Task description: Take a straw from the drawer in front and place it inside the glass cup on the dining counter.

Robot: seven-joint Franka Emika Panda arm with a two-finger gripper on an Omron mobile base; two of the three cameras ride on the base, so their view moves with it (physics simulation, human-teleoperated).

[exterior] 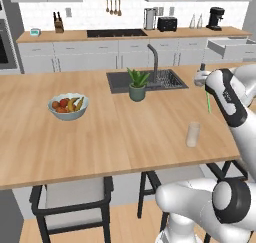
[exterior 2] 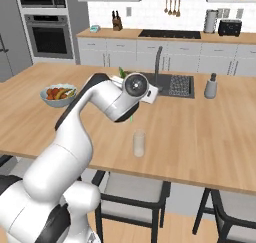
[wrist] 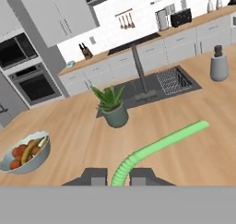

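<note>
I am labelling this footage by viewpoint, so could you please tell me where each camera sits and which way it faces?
Left base view: behind the arm's left, looking forward and down over the dining counter; white arm rises at lower right, green straw beside it.
Right base view: behind the arm's right, same counter; arm rises from lower left.
Hand view: on the hand, looking along the end effector, shut on the straw, toward the sink.
Both base views share the glass cup, fruit bowl and sink.
</note>
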